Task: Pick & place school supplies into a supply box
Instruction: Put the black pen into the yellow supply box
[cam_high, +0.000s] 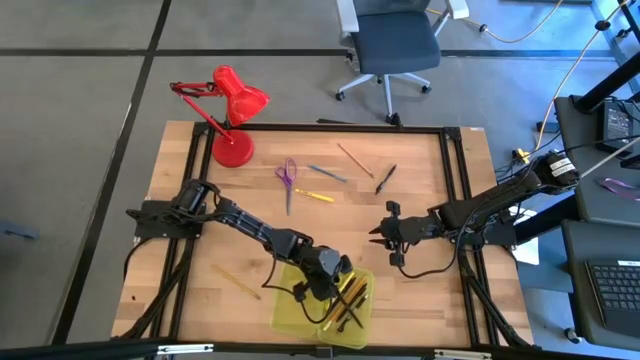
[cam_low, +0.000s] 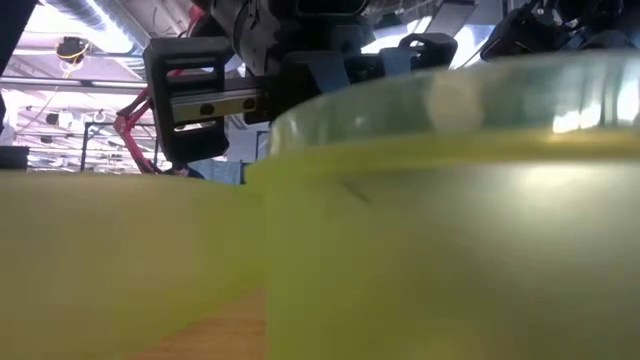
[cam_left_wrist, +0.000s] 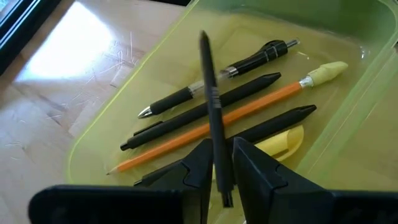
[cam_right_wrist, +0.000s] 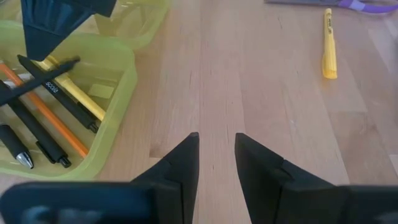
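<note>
Grey floor surrounds the wooden table (cam_high: 420, 290) in the high view, with an office chair (cam_high: 393, 45) at 12 o'clock and a red desk lamp (cam_high: 232, 110) at 11 o'clock. The yellow-green supply box (cam_high: 292, 312) is seen at 6 o'clock, several pens lying in one half. The left gripper (cam_high: 330, 285) is placed over the box; the right gripper (cam_high: 383, 232) is poised above bare wood toward 3 o'clock from it. Purple-handled scissors (cam_high: 287, 177), a yellow pen (cam_high: 314, 196) and a black pen (cam_high: 385, 179) are scattered near the table's centre, apart from one another.

Across the low view, the box wall fills the foreground, with the left arm above.

From the left wrist, the jaws are seen opening to release a black pen (cam_left_wrist: 211, 99) over an orange pencil (cam_left_wrist: 217, 124) in the box.

From the right wrist, the fingers (cam_right_wrist: 180, 163) are parted over wood, nothing between them.
</note>
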